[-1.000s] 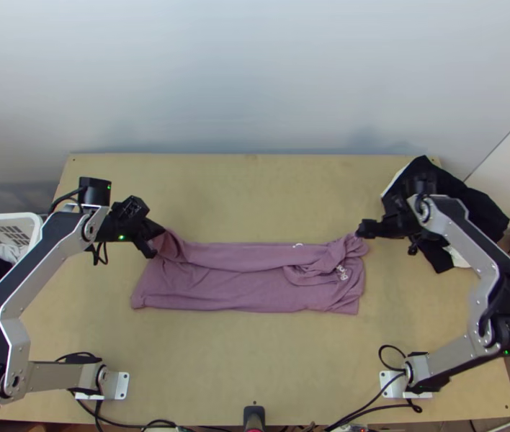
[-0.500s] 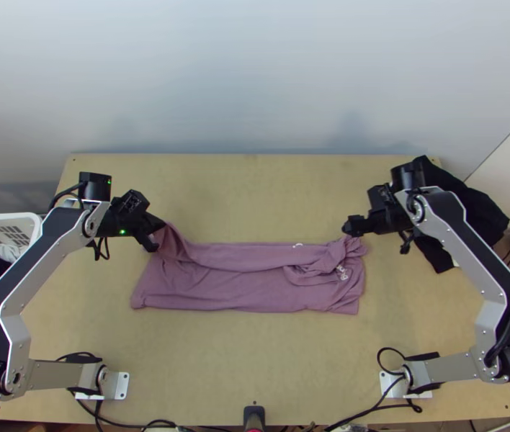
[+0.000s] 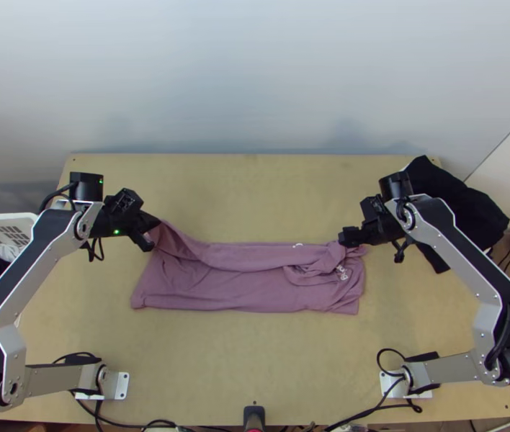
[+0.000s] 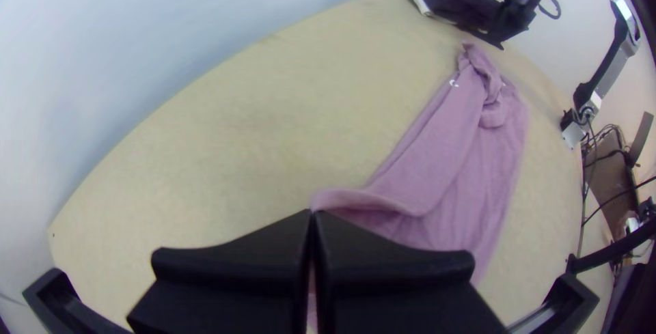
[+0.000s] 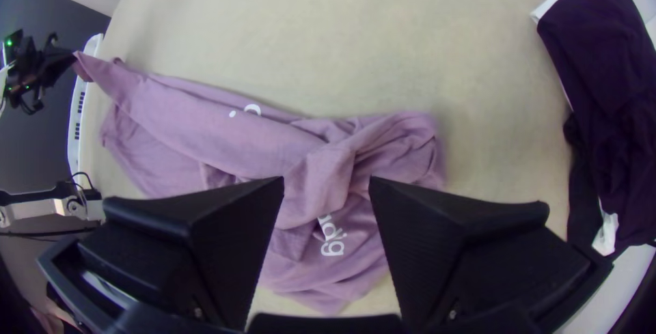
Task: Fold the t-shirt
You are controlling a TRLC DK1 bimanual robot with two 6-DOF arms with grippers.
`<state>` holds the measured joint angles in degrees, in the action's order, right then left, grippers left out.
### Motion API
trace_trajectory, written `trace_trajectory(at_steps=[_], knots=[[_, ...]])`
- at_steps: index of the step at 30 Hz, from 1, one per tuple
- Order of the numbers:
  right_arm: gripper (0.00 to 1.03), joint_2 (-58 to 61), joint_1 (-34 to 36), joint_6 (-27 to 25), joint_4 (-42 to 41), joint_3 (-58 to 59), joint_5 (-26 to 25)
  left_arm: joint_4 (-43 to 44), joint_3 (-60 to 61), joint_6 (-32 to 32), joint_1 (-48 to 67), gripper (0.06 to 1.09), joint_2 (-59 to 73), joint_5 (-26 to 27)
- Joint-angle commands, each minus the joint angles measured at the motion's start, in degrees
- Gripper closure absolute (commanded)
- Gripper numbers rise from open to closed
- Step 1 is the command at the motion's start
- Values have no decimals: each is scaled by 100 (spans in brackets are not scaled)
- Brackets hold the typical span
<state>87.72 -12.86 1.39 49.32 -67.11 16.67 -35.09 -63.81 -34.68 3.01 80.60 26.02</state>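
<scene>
At the left, the left gripper (image 3: 153, 229) grasps a raised far corner of the mauve t-shirt (image 3: 233, 281), which lies lengthwise across the table (image 3: 255, 360). By its bunched right end, the right gripper (image 3: 345, 237) stands spread and unladen.

Oblong mauve cloth t-shirt (image 3: 204, 294): matt, wrinkled
Rectangular light wooden table (image 3: 255, 367): matt, smooth
White slotted plastic basket (image 3: 36, 229): smooth
Silver-grey arm links (image 3: 446, 366): metal

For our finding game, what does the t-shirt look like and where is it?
Find the light wooden table. Across its middle lies the t-shirt, a long, rumpled strip. It's dusty purple with white print, while the black cloth sits at the table's far right corner.
</scene>
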Motion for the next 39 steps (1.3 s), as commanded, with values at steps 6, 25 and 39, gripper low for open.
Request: trace_trajectory(at_steps=[6, 25, 39], knots=[[44, 166, -85, 72, -151, 330, -181, -33, 97, -13, -54, 105, -194, 8], [59, 368, -269, 63, -625, 515, -375, -33, 97, -13, -98, 105, -150, 8], [97, 377, -507, -33, -845, 559, -427, -24, 150, -48, -134, 105, -132, 8]])
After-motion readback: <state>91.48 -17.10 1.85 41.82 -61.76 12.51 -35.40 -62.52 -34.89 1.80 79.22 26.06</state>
